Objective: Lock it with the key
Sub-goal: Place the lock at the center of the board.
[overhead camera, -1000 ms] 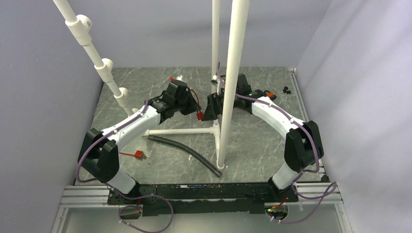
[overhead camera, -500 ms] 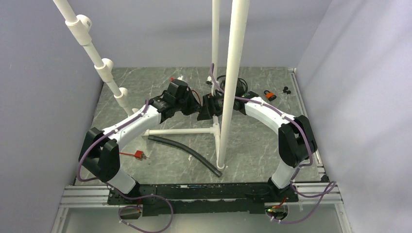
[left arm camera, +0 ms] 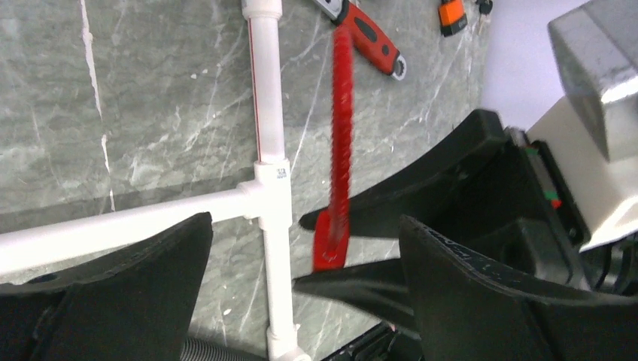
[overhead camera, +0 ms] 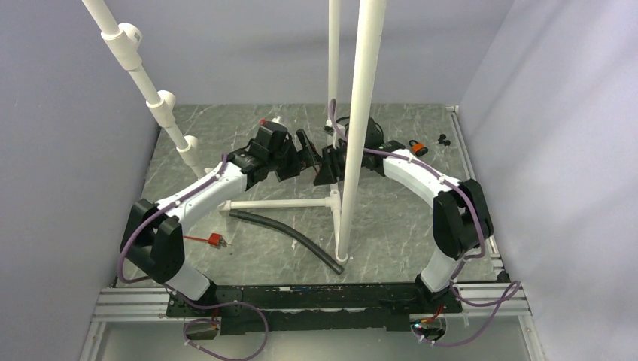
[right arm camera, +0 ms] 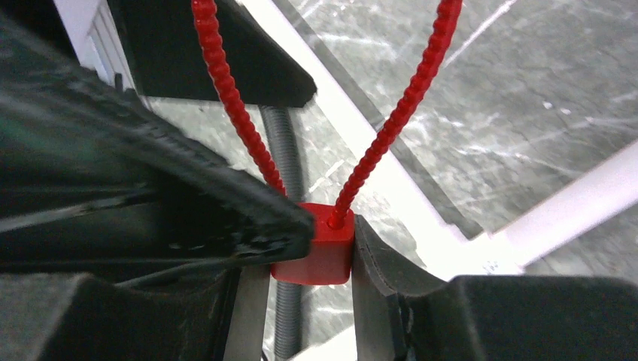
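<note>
A red cable lock, a small red block (right arm camera: 314, 252) with a ribbed red cable (right arm camera: 399, 113) looping up from it, hangs between the two arms. My right gripper (right arm camera: 331, 248) is shut on the block, one finger pressed on each side. The left wrist view shows the same block (left arm camera: 329, 241) and cable (left arm camera: 342, 135) between the right gripper's dark fingers. My left gripper (left arm camera: 305, 226) stands wide open around that spot and touches nothing. Small dark keys (overhead camera: 442, 139) lie at the back right beside an orange padlock (overhead camera: 415, 147).
A white pipe frame (overhead camera: 286, 203) lies on the table, with a tall white post (overhead camera: 360, 128) in front of the right arm. A black corrugated hose (overhead camera: 290, 237) lies near the front. A second red lock (overhead camera: 214, 239) sits left of it. A red-handled tool (left arm camera: 372, 37) lies farther back.
My left gripper has opened and let go of the red lock. My right gripper has shut on the lock's block.
</note>
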Action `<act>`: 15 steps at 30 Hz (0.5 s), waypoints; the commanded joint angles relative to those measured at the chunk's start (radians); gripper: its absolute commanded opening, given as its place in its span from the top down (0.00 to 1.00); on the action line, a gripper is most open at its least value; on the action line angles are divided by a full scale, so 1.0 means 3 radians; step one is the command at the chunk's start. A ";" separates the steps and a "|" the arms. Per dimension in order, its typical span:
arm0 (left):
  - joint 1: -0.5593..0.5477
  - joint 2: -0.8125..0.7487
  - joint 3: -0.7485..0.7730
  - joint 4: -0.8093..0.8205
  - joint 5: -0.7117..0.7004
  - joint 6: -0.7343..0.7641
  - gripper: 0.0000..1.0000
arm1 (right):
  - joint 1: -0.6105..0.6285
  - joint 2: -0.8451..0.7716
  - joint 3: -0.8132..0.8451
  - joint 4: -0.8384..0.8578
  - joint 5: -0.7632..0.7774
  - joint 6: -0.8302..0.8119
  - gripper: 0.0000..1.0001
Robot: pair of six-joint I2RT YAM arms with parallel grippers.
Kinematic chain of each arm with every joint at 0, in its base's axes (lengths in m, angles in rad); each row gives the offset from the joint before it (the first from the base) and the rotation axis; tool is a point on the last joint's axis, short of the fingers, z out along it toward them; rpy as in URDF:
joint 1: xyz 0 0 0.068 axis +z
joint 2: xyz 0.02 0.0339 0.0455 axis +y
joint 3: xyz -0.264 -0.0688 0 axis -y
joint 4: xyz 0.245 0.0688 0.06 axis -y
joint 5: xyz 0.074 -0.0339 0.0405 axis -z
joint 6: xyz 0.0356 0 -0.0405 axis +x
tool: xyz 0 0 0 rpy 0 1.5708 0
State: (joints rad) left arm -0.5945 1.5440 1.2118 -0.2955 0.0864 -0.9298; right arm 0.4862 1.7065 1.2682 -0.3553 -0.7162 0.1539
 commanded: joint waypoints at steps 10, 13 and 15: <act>0.0088 -0.0595 -0.0388 0.0015 0.0244 0.0644 0.01 | -0.1187 -0.0380 0.0175 -0.2061 -0.0483 -0.2952 0.81; 0.0111 -0.0614 -0.0404 -0.0020 0.0311 0.0798 0.00 | -0.1559 -0.0381 0.0180 -0.2525 -0.0203 -0.3779 0.81; 0.0144 -0.0635 -0.0443 0.0011 0.0428 0.0879 0.01 | -0.1828 -0.0361 0.0142 -0.2733 0.0036 -0.4312 0.81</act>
State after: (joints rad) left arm -0.5674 1.3922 1.0966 -0.3069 0.1562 -0.7551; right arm 0.0429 1.6264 1.2808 -0.9382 -0.7887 -0.7094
